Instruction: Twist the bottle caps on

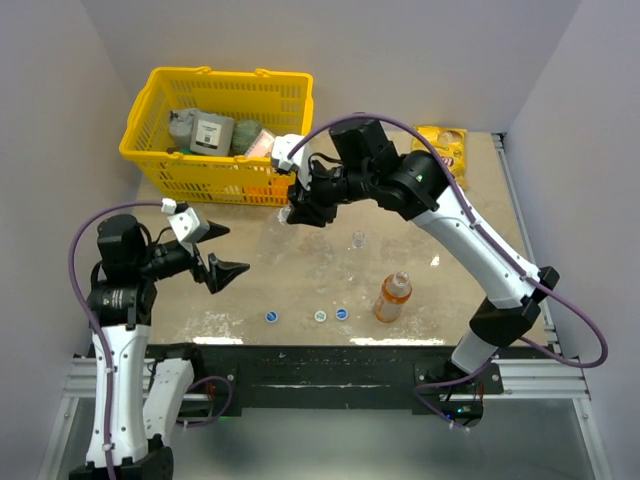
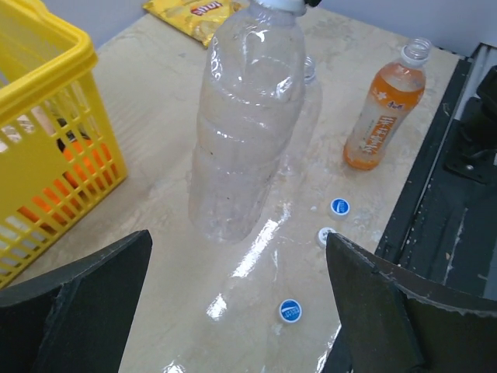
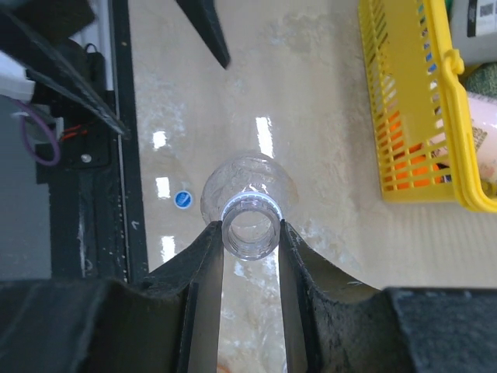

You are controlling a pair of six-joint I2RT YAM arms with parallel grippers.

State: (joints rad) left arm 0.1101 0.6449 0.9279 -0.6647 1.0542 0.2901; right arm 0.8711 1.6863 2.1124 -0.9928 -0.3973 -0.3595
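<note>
My right gripper (image 1: 298,210) (image 3: 249,233) is shut on the open neck of a clear bottle (image 2: 241,132) (image 3: 248,186), holding it slightly tilted in front of the basket. Its base is clear of the table. A second clear bottle (image 1: 358,240) (image 2: 312,85) stands uncapped to the right of it. The orange bottle (image 1: 392,297) (image 2: 384,116) stands uncapped to the right. Near the front edge lie a blue cap (image 1: 271,318) (image 2: 290,310) (image 3: 182,200), a whitish cap (image 1: 320,316) (image 2: 324,235) and another blue cap (image 1: 342,314) (image 2: 339,206). My left gripper (image 1: 222,252) (image 2: 241,311) is open and empty, above the table, left of the caps.
A yellow basket (image 1: 215,170) (image 2: 46,155) (image 3: 404,116) with packaged goods stands at the back left, close behind the held bottle. A yellow snack packet (image 1: 440,145) (image 2: 198,15) lies at the back right. The black front rail (image 1: 340,360) borders the table.
</note>
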